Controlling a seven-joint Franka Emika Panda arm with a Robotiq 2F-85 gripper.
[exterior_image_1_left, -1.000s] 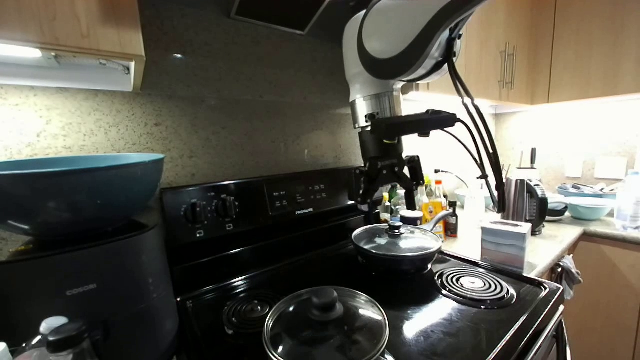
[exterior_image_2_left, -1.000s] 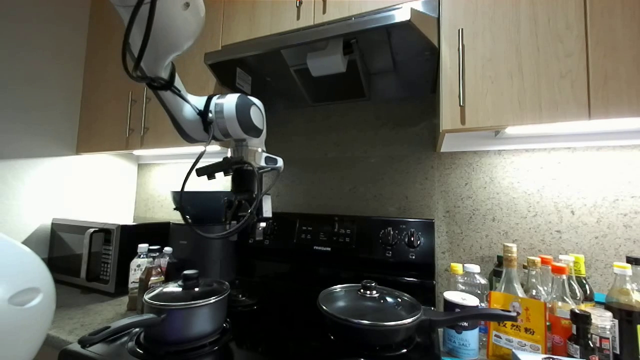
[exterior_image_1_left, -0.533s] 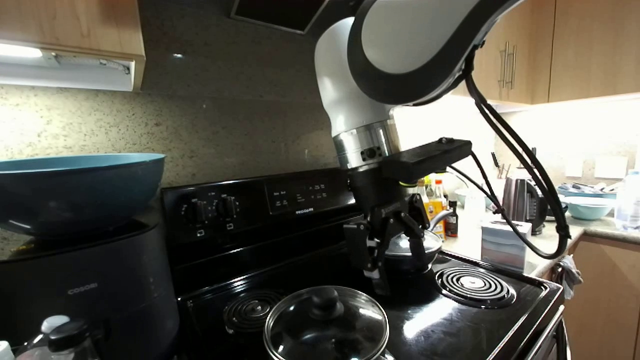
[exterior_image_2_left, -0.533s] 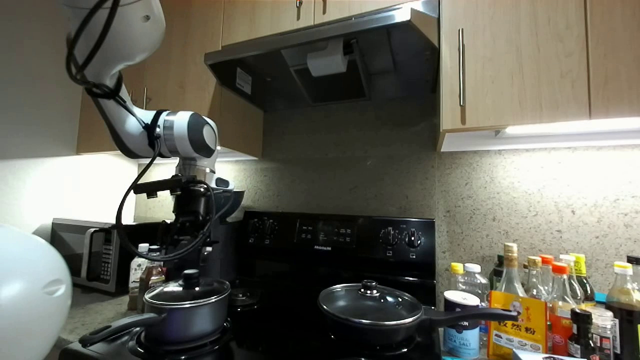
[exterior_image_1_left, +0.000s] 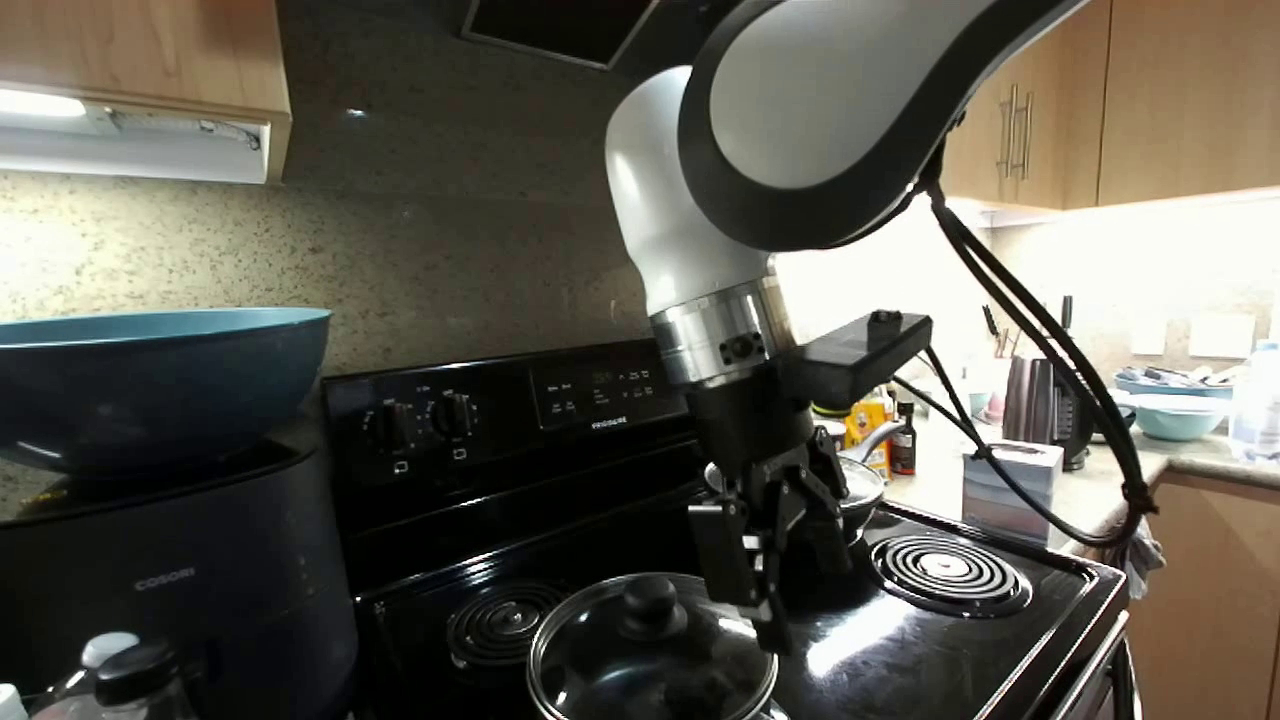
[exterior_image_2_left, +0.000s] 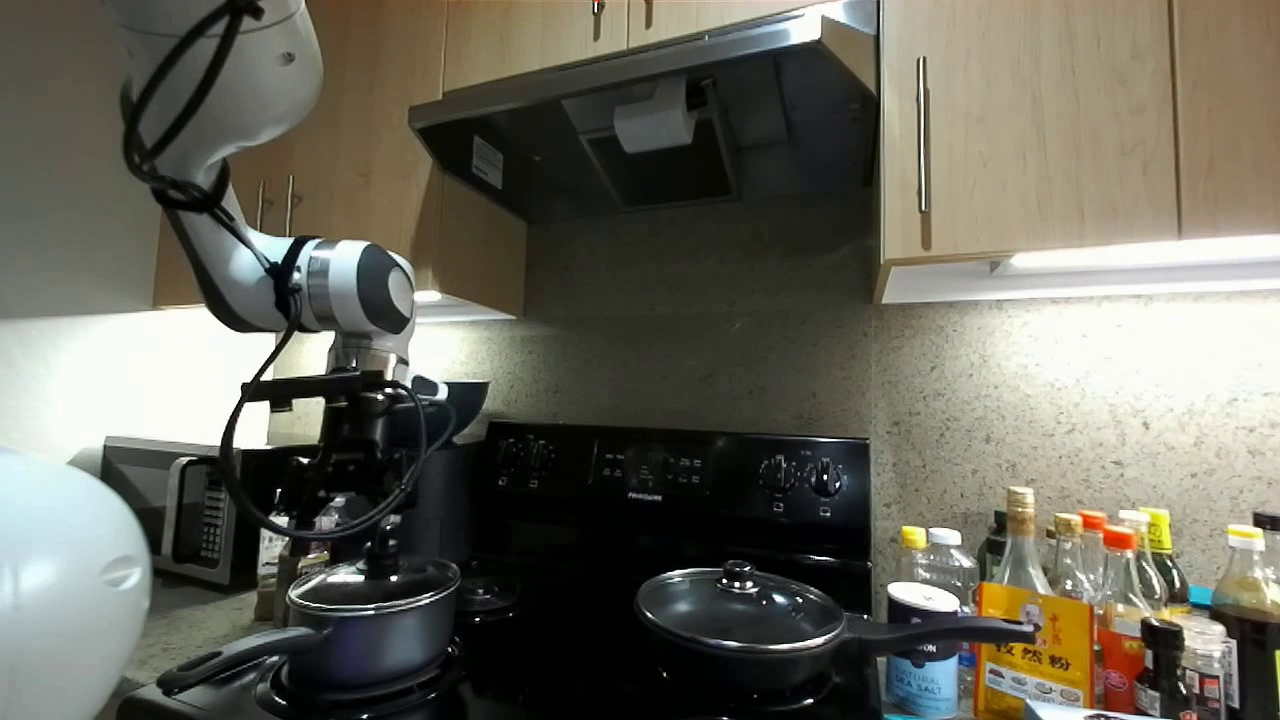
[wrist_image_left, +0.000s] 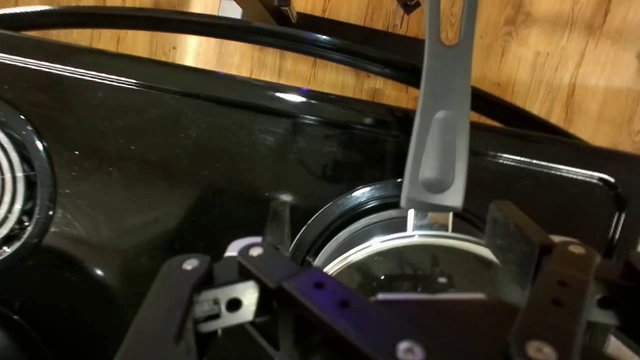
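Claw (wrist_image_left: 392, 220) with jaws spread wide, near a lidded saucepan (exterior_image_2_left: 375, 640).
Saucepan on a front burner (wrist_image_left: 337, 220) of the stove (exterior_image_1_left: 880, 650); its handle (wrist_image_left: 445, 115) crosses the stove's front edge; wrist view shows the lid (wrist_image_left: 425, 265) between the fingers (wrist_image_left: 512, 240); covered frying pan (exterior_image_2_left: 745, 662) on a rear burner (exterior_image_2_left: 815, 692).

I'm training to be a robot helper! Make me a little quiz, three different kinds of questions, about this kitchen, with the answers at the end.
1. True or false: the black, two-fingered metal gripper stands open.
2. Pick one. On top of the dark, boxy COSORI appliance is: A) a tall metal kettle; B) a big, round, blue bowl; C) a gray microwave.
3. Which is nearer the gripper, the round gray glass-lidded saucepan or the round black glass-lidded frying pan? How can you tell?

Key: 1. True. 2. B. 3. The saucepan; the wrist view shows it close by.
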